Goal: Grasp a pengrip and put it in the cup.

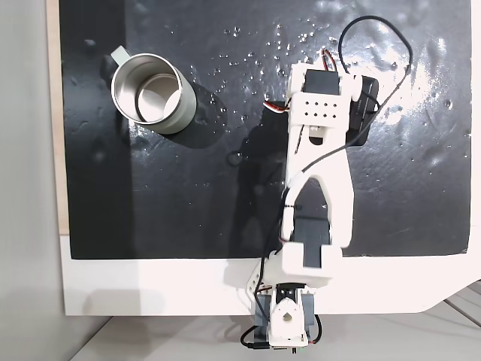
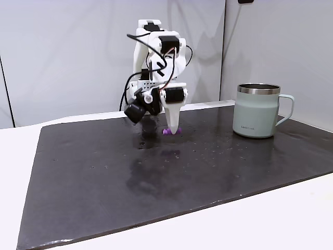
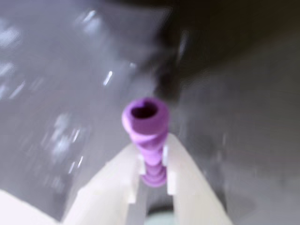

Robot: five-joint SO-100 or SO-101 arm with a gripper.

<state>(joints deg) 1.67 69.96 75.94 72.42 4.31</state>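
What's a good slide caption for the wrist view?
Wrist view: gripper shut on the purple pengrip, its hollow end pointing out over the wet dark mat.

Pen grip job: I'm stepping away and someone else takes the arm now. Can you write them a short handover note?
Gripper: just over the mat, fingers on either side of the purple pen grip; looks shut on it, though the wrist view is blurred.
Pen grip: just off the mat in a fixed view, being lifted.
Cup: upright and apart from the arm, looks empty from above.
Done: the reach and likely the grasp.
Left: finish the lift, carry to the cup, drop it in.
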